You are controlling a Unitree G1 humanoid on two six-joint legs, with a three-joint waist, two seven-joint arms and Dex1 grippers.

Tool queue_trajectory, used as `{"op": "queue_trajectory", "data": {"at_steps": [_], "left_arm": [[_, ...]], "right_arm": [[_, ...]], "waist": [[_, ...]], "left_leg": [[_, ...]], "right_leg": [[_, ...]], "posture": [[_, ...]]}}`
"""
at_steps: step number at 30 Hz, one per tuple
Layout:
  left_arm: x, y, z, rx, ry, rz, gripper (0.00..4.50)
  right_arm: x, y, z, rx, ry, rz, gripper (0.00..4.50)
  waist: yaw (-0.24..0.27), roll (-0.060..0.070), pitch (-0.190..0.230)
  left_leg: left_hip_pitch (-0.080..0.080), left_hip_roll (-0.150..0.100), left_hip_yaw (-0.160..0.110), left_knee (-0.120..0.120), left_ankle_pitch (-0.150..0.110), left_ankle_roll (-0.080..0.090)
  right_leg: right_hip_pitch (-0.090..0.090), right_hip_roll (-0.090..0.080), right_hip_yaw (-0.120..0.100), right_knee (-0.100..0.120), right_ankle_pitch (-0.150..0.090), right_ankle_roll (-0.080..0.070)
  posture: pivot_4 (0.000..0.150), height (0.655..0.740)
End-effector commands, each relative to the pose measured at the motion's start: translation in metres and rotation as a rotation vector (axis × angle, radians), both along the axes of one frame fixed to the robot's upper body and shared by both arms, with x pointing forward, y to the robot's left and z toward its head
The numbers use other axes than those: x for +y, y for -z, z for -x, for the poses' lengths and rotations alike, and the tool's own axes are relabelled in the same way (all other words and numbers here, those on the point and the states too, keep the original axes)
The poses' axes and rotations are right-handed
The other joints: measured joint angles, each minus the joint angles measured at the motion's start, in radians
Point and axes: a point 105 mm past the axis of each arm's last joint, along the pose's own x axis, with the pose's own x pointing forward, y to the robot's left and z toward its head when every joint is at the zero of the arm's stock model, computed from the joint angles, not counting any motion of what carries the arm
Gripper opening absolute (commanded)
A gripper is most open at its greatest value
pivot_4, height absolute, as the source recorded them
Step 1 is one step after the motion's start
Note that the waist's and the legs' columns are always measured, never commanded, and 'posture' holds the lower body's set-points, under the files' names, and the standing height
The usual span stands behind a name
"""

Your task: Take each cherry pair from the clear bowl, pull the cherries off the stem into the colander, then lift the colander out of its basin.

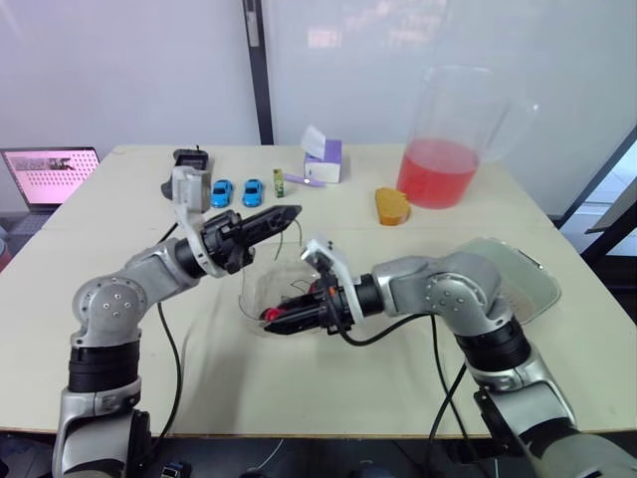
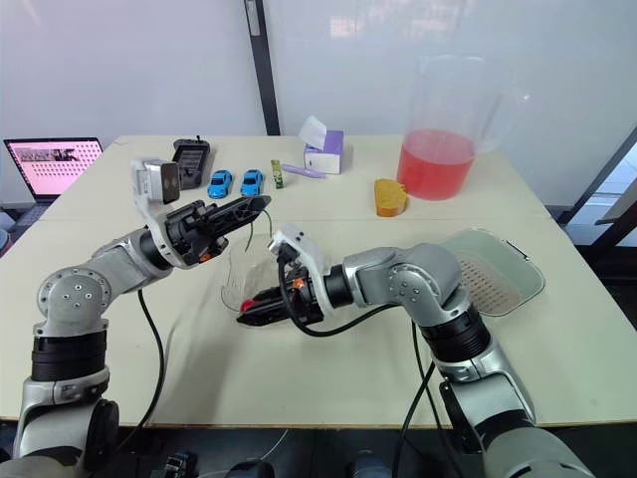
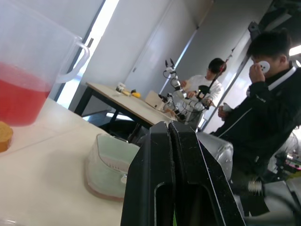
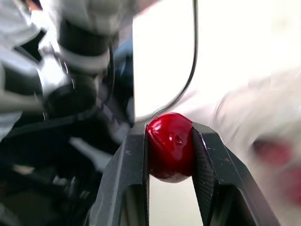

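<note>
**Tabletop tug over a cherry pair**

Pale table [image 1: 299, 378], mid-task: my right gripper [image 1: 284, 321] is clamped on a glossy red cherry [image 4: 170, 146] in the air above the clear bowl [image 1: 261, 284]. My left gripper [image 2: 257, 206], fingers pressed together, pinches the thin green stem [image 2: 247, 231] high above the rim. The cherry looks light, slick and easily bruised, so I judge a gentle hold across its widest part is right. The stem seems wiry, best held near the fruit. The colander [image 2: 490, 277] sits in its basin [image 2: 537, 274], well apart to my right.
</note>
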Motion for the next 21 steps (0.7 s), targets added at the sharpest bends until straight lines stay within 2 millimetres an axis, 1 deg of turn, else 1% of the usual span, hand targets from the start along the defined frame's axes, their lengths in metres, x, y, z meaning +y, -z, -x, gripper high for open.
{"op": "queue_trajectory", "data": {"at_steps": [1,3,6,7,9,10,12,14,17,18,20,21], "left_arm": [[0.003,-0.014,0.006,-0.055,0.004,0.035,0.00],[0.003,-0.014,0.006,-0.055,0.003,0.038,0.00],[0.003,-0.014,0.007,-0.056,0.001,0.040,0.00],[0.003,-0.014,0.007,-0.056,0.001,0.041,0.00],[0.004,-0.014,0.008,-0.055,-0.003,0.041,0.00],[0.004,-0.014,0.008,-0.054,-0.005,0.042,0.00],[0.005,-0.013,0.009,-0.054,-0.009,0.043,0.00],[0.007,-0.013,0.009,-0.053,-0.015,0.044,0.00],[0.009,-0.012,0.009,-0.048,-0.019,0.043,0.00],[0.009,-0.011,0.009,-0.045,-0.019,0.041,0.00],[0.009,-0.010,0.008,-0.038,-0.017,0.037,0.00],[0.009,-0.009,0.008,-0.036,-0.016,0.035,0.00]], "right_arm": [[-0.001,-0.022,-0.001,-0.075,-0.017,-0.048,0.71],[-0.007,-0.032,-0.002,-0.082,-0.016,-0.075,0.71],[-0.025,-0.059,0.000,-0.113,-0.023,-0.158,0.71],[-0.029,-0.063,0.002,-0.118,-0.028,-0.173,0.71],[-0.050,-0.070,0.004,-0.186,-0.001,-0.150,0.71],[-0.063,-0.071,0.002,-0.221,0.037,-0.122,0.71],[-0.083,-0.071,-0.003,-0.270,0.108,-0.067,0.71],[-0.124,-0.071,-0.022,-0.363,0.303,0.051,0.71],[-0.189,-0.077,-0.045,-0.461,0.581,0.202,0.71],[-0.213,-0.077,-0.052,-0.465,0.681,0.250,0.71],[-0.255,-0.073,-0.061,-0.477,0.835,0.347,0.71],[-0.267,-0.070,-0.063,-0.466,0.875,0.360,0.71]], "waist": [[0.001,0.000,0.000],[0.002,0.000,0.000],[0.006,0.000,0.000],[0.006,0.000,0.000],[0.006,0.000,0.000],[0.007,0.000,0.000],[0.006,0.000,0.000],[0.006,0.000,0.000],[0.007,0.000,0.000],[0.007,0.000,0.000],[0.006,0.000,0.000],[0.005,0.000,0.000]], "left_leg": [[0.000,0.000,0.000,0.000,0.000,0.000],[0.000,0.000,0.000,0.000,0.000,0.000],[0.000,0.000,0.000,0.000,0.000,0.000],[-0.001,0.000,0.000,0.000,0.000,0.000],[-0.001,0.000,0.000,0.000,0.000,0.000],[-0.001,0.000,0.000,0.000,0.000,0.000],[-0.001,0.000,0.000,-0.001,0.000,0.000],[-0.001,0.000,0.000,-0.001,0.000,0.000],[-0.001,-0.001,0.001,0.000,0.000,0.000],[-0.001,-0.001,0.001,0.000,0.000,0.000],[0.000,-0.001,0.001,0.000,0.000,0.000],[0.000,-0.001,0.001,0.000,0.000,0.000]], "right_leg": [[0.000,0.000,0.000,0.000,0.000,0.000],[0.000,0.000,0.000,0.000,0.000,0.000],[0.000,0.000,0.000,-0.001,0.000,0.000],[0.000,-0.001,0.000,-0.001,0.000,0.000],[0.001,-0.001,0.000,-0.001,0.000,0.000],[0.001,-0.001,-0.001,-0.001,0.000,0.000],[0.001,-0.001,-0.001,-0.002,0.000,0.000],[0.001,-0.001,-0.001,-0.002,0.000,0.000],[0.001,-0.001,0.000,-0.002,0.000,0.000],[0.001,-0.001,0.000,-0.002,0.000,0.000],[0.001,0.000,0.000,-0.002,0.000,0.000],[0.001,0.000,0.001,-0.002,0.000,0.000]], "posture": [[0.150,0.7400],[0.150,0.7400],[0.150,0.7400],[0.150,0.7400],[0.150,0.7400],[0.150,0.7400],[0.150,0.7400],[0.150,0.7400],[0.150,0.7400],[0.150,0.7400],[0.150,0.7400],[0.150,0.7400]]}}
